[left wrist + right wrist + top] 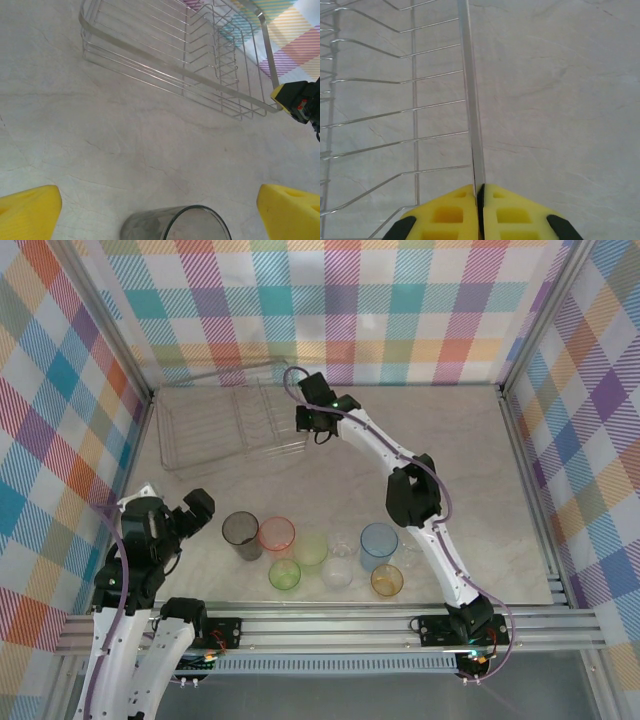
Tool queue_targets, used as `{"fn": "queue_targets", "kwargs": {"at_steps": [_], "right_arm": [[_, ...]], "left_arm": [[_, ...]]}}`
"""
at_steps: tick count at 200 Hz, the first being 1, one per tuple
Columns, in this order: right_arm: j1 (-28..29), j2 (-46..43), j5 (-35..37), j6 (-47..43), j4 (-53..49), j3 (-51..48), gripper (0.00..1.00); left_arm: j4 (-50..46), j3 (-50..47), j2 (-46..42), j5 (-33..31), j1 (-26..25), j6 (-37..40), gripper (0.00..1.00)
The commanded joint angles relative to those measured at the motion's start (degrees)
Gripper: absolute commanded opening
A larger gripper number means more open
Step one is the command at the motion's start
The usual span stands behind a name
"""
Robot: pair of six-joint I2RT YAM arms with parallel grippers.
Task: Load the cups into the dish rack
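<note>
Pale marbled table [480, 470], checked multicolour walls [350, 300]. Right gripper [480, 194] clamps the dish rack [469, 100] rim; left gripper [160, 210] is spread wide beside the grey cup [145, 226].

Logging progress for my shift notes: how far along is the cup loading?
Done: nothing yet; the dish rack holds no cups. In hand: the right pincer is shut on the rack's rim, and the left pincer hangs open by the grey cup. Left: every cup, including the pink-red cup, blue cup and orange cup, stands on the table.
</note>
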Motion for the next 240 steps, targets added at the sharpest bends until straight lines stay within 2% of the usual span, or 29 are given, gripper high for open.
{"fn": "queue_targets", "kwargs": {"at_steps": [1, 45, 69, 104, 158, 240], "right_arm": [[-0.4, -3.4, 2.9, -0.5, -7.6, -0.6, 0.0], [-0.8, -9.4, 10.4, 2.4, -12.3, -8.3, 0.0], [-1.3, -15.4, 13.4, 3.6, -11.0, -17.2, 0.0], [-3.5, -26.1, 14.2, 4.1, -7.0, -33.2, 0.0], [-8.8, -42.3, 11.4, 0.2, 3.7, -57.3, 0.0], [-14.7, -57.3, 4.7, -8.4, 8.2, -76.6, 0.0]], "left_arm": [[-2.5, 1.5, -0.6, -0.3, -0.2, -0.3, 1.0], [-4.6, 1.6, -0.1, -0.4, -0.1, -1.3, 1.0], [-4.9, 1.4, 0.6, 0.8, -0.2, -1.8, 1.0], [-3.7, 0.7, 2.2, 4.8, -0.2, -2.6, 1.0], [-1.2, 0.7, 4.5, 10.9, -0.2, -0.7, 1.0], [-3.9, 2.5, 4.3, 15.3, -0.2, 1.8, 1.0]]}}
